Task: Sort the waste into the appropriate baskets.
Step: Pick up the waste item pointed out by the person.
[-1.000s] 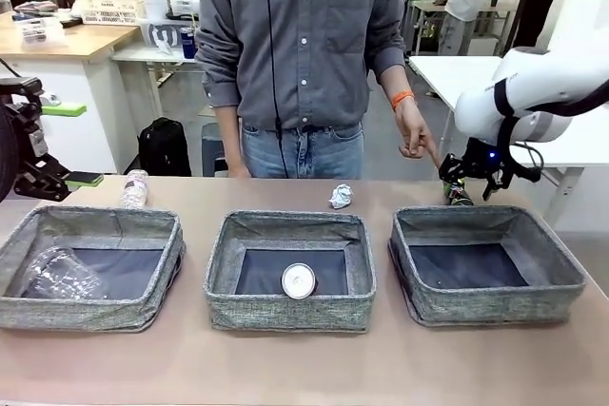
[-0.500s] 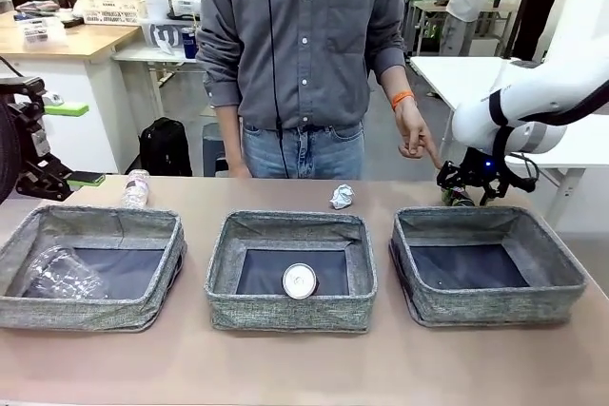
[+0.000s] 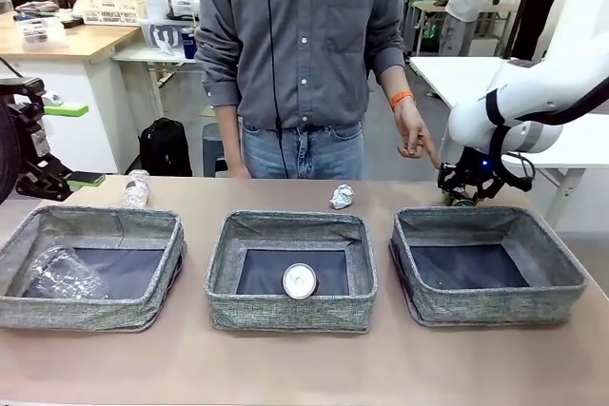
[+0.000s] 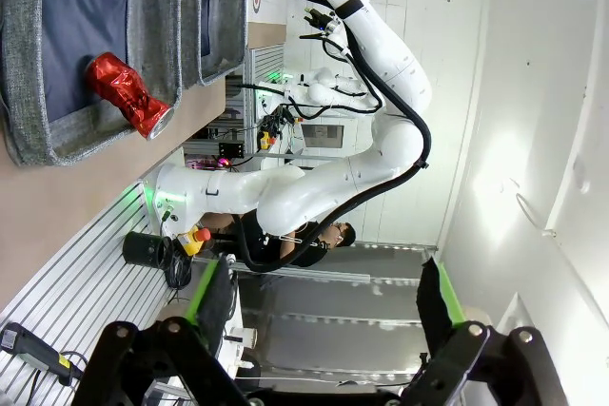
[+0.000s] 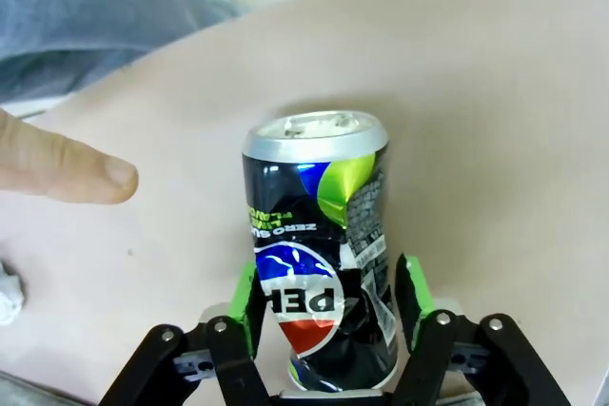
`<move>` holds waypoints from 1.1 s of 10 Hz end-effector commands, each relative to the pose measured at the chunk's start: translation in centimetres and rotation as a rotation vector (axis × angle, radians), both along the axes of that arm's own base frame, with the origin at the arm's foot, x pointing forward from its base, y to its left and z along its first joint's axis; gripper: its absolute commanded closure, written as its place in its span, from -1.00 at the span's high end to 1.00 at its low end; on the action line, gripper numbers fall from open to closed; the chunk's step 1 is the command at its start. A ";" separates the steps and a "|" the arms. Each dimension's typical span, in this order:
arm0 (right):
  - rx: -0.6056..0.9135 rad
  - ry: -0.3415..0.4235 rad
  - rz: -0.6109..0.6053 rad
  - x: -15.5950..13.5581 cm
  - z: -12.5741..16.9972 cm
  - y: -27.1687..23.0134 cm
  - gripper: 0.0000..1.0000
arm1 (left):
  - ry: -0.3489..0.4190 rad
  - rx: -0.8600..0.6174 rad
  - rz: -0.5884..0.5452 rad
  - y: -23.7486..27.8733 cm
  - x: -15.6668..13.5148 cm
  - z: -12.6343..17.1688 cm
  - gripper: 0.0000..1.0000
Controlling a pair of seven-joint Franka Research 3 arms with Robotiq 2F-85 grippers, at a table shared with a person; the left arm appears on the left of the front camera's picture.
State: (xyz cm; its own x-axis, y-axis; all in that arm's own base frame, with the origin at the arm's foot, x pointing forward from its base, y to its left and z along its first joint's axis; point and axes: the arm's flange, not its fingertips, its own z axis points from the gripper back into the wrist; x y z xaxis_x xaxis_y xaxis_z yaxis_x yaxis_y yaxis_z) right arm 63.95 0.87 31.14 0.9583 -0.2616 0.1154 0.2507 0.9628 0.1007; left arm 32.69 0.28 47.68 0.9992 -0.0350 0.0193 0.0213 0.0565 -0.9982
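Where the right arm (image 3: 514,106) bends down from the picture's right side behind the right basket (image 3: 490,219), its right gripper (image 5: 327,278) straddles the dark can (image 5: 314,206). One green pad lies close along each side, low on the can's body, but I cannot tell whether the pads actually press it. The can lies on its side on the tan table (image 3: 285,368), in the strip between that basket's far rim and the table's far edge. The person's hand (image 3: 411,135) hangs just beside it, one finger (image 5: 67,173) pointing at the can without touching it. The left gripper (image 4: 324,268) is off at the table's left end, turned sideways, its fingers spread wide with nothing between them. Three grey baskets sit in a row with narrow gaps between them. The left basket (image 3: 95,221) holds crushed clear plastic (image 3: 57,275), and the middle basket (image 3: 290,222) holds a red can (image 3: 299,280) lying with its silver end toward the robot. A plastic bottle (image 3: 135,187) sits on the table behind the left basket's far rim. A paper ball (image 3: 341,197) lies behind the middle basket, well apart from the dark can. Beyond the person are workbenches (image 3: 67,45) and a black backpack (image 3: 164,147) on the floor. A broad strip of table runs along the near side of the baskets.
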 end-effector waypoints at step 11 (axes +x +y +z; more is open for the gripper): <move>-0.057 -0.081 -0.092 -1.6 3.9 -0.6 -1.00 | -0.006 -0.012 -0.005 0.0 -0.2 0.2 1.00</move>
